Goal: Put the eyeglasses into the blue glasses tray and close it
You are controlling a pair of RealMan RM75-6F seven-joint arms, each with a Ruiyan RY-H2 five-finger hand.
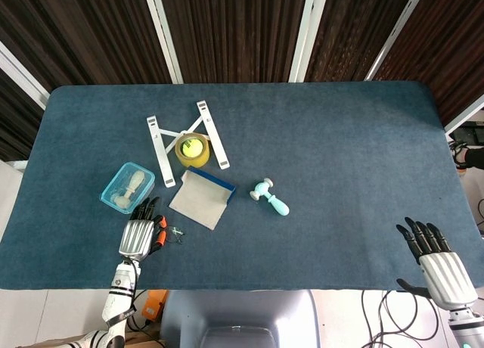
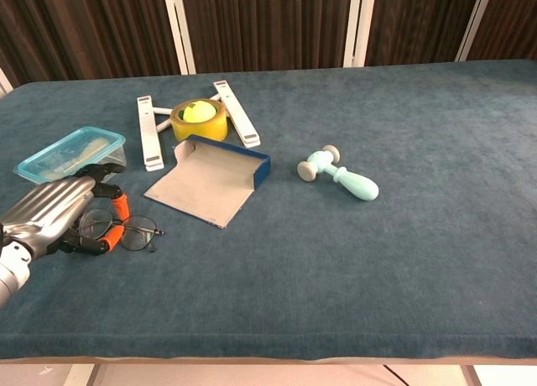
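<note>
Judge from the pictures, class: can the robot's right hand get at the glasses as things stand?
Probably not. The right hand sits at the table's near right edge, while the glasses lie far across at the near left. The left hand is already over them, its fingers around the frame.

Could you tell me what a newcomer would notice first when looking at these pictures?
Probably the left hand with orange fingertips, closing over the eyeglasses at the table's near left. Just beyond lies the open blue glasses tray, with a yellow tape roll on a white folding stand behind it. A mint toy hammer sits alone mid-table.
</note>
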